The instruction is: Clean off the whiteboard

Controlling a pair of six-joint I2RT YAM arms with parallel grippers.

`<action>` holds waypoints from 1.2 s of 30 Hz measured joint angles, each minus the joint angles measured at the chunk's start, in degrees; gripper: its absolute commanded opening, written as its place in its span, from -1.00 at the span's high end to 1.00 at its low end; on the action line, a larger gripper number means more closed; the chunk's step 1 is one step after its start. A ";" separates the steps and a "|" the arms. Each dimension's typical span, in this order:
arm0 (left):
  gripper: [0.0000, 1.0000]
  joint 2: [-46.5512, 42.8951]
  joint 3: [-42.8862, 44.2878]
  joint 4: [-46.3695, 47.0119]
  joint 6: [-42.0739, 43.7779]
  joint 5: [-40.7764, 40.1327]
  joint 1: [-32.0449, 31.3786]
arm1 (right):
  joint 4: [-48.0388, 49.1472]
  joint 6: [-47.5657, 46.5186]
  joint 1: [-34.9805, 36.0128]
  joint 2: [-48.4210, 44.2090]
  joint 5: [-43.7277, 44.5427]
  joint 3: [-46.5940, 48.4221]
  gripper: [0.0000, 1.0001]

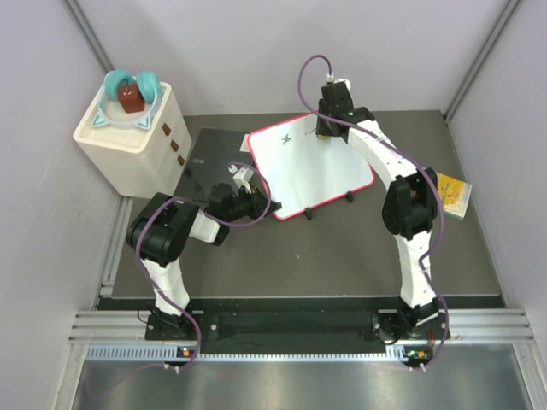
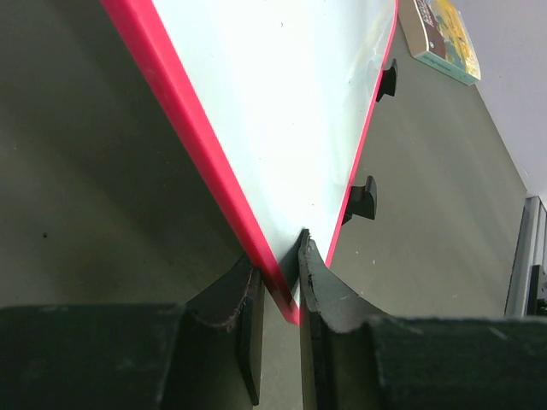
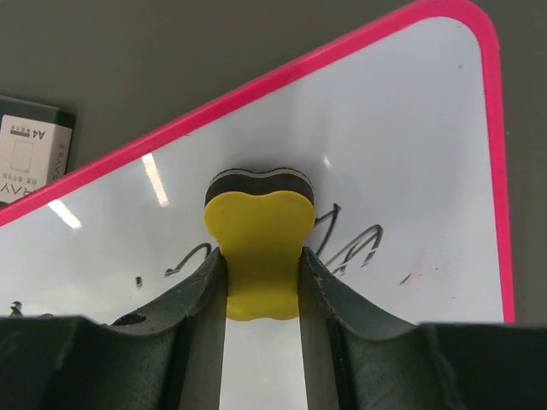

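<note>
Now left gripper (image 2: 280, 256) pinches whiteboard (image 2: 282, 102); right gripper (image 3: 261, 254) clamps eraser (image 3: 256, 222); white drawer cabinet holds brown block (image 1: 130, 97).

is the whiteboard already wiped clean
No, black scribbles show on the whiteboard on both sides of the yellow eraser held by the right gripper.

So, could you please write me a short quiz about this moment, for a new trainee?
1. True or false: the left gripper is shut on a corner of the whiteboard.
2. What does the right gripper hold?
A) a marker
B) a yellow eraser
C) a folded cloth
3. Fill in: the black scribbles on the board lie just beside the ___.

Key: 1 true; 2 B; 3 eraser.
</note>
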 measured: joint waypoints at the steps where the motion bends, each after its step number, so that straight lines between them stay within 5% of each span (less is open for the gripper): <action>1: 1.00 -0.02 -0.02 -0.04 0.02 -0.02 -0.04 | -0.07 0.09 -0.33 -0.09 -0.37 -0.13 1.00; 13: 1.00 -0.52 -0.02 -0.17 0.85 0.20 -0.87 | -0.31 -0.09 -8.85 -2.89 -7.89 -8.31 1.00; 22: 1.00 -0.57 0.00 -0.87 1.81 0.20 -1.18 | -0.50 -4.48 -8.68 -4.57 -15.54 -10.67 1.00; 36: 1.00 -0.66 0.00 -1.25 3.19 -0.20 -1.51 | 3.43 -1.53 -8.39 -6.10 -15.26 -12.02 1.00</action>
